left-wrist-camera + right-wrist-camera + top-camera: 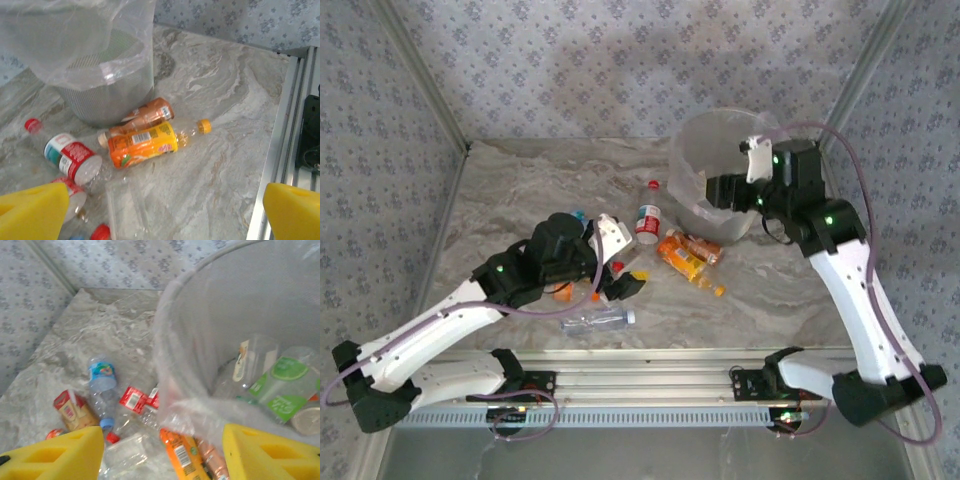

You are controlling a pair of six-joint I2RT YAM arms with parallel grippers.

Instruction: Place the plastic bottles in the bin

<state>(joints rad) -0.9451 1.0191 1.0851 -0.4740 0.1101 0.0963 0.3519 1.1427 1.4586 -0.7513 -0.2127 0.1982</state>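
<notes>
The bin [692,150], a translucent bucket with a bag liner, stands at the back right of the table. My right gripper [713,189] hangs open over its near rim [167,335], nothing between its yellow fingers [267,452]. A green-labelled bottle [284,386] lies inside. An orange-labelled bottle [682,258] and a brown one [704,247] lie against the bin's base. A red-labelled bottle [647,222] and a clear bottle [596,321] lie further left. My left gripper [624,263] is open and empty above the table, the orange bottle [142,144] ahead of it.
A blue-labelled bottle [102,376], a small red and tan carton [73,410] and a flat clear plastic container [125,205] lie among the bottles. A red cap [653,184] sits on a second red-labelled bottle. An aluminium rail [280,150] runs along the table's near edge.
</notes>
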